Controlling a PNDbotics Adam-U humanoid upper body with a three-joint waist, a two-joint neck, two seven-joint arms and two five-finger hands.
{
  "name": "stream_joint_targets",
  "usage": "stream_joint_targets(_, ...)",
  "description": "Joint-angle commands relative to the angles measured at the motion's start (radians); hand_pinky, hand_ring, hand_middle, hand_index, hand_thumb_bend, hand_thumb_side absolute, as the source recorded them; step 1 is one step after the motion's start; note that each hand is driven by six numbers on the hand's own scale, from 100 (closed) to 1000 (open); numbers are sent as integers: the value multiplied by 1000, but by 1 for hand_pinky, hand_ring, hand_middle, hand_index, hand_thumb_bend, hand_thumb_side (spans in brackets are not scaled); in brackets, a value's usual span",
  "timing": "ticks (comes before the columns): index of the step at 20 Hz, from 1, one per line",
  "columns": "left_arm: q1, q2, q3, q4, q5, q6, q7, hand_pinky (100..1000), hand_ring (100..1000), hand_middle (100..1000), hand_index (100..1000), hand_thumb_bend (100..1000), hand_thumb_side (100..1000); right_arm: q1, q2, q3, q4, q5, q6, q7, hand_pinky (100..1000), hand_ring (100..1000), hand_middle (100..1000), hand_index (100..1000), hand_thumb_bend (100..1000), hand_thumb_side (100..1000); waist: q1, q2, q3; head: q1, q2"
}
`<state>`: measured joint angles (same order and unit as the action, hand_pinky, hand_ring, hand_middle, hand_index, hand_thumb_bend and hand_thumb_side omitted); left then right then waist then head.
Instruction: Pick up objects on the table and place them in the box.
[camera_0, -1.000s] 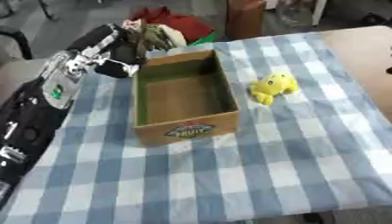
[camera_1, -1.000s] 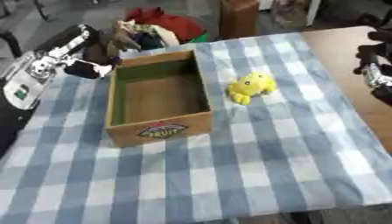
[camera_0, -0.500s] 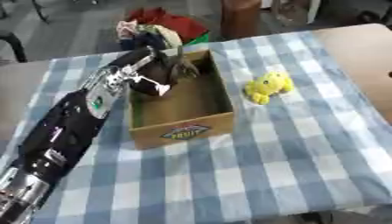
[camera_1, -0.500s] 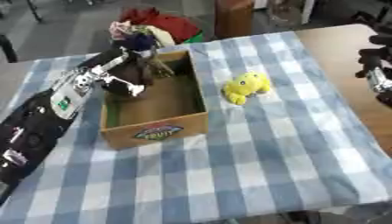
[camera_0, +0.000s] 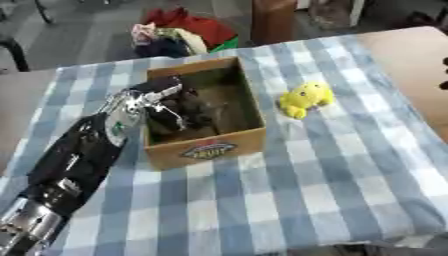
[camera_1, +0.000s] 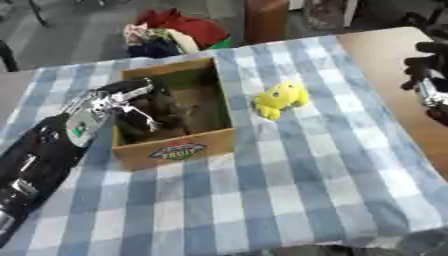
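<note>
Left arm reaches in from near left, its black-and-silver left hand (camera_0: 153, 102) over the left wall of the open brown cardboard box (camera_0: 207, 148), fingers opening to release a dark, blurred soft object (camera_0: 188, 111) inside. Right hand (camera_1: 426, 82) sits at right edge over bare wood, fingers unclear. Yellow plush toy (camera_0: 305, 98) lies on the blue-and-white checked tablecloth (camera_0: 350, 165) just right of the box, long axis near-left to far-right.

Lab-like room: checked tablecloth (camera_0: 306, 165), clothes heap (camera_0: 179, 32)
</note>
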<state>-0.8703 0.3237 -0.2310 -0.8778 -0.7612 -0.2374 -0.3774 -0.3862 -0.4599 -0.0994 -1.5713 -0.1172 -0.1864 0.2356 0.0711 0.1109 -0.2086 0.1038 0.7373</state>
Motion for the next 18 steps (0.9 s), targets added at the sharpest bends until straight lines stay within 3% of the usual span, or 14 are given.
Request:
stream_joint_targets(1,-12,49,17,-59,35,11,10,785,780,812,808,368,366,-10,-28,-14,-11,-5,-8,2,614,825,557,827,100,318,-11,-16,7,-8,-8)
stream_joint_targets(3,-3,63,30,-97,83,26,34,785,777,807,806,340,385,-18,-41,-15,-3,-2,-16,5,615,824,558,825,100,301,-14,-17,14,-15,-7)
stream_joint_targets(4,4,71,37,-120,114,35,54,772,747,778,797,270,362,-24,-51,-14,3,0,-21,6,616,825,561,826,100,283,-16,-18,19,-19,-6)
stream_joint_targets(10,89,146,58,-353,339,112,215,747,689,713,758,133,222,-136,-157,44,116,27,-103,52,628,837,586,834,100,233,-28,-24,60,-49,-5)
stream_joint_targets(14,190,183,84,-542,478,161,300,740,672,694,745,100,190,-231,-212,98,266,77,-186,110,641,857,622,856,100,215,-36,-24,94,-89,-7)
stream_joint_targets(18,295,191,115,-696,552,196,342,740,670,690,743,100,197,-321,-219,137,454,172,-283,180,670,903,707,901,100,162,-41,-20,131,-122,-11)
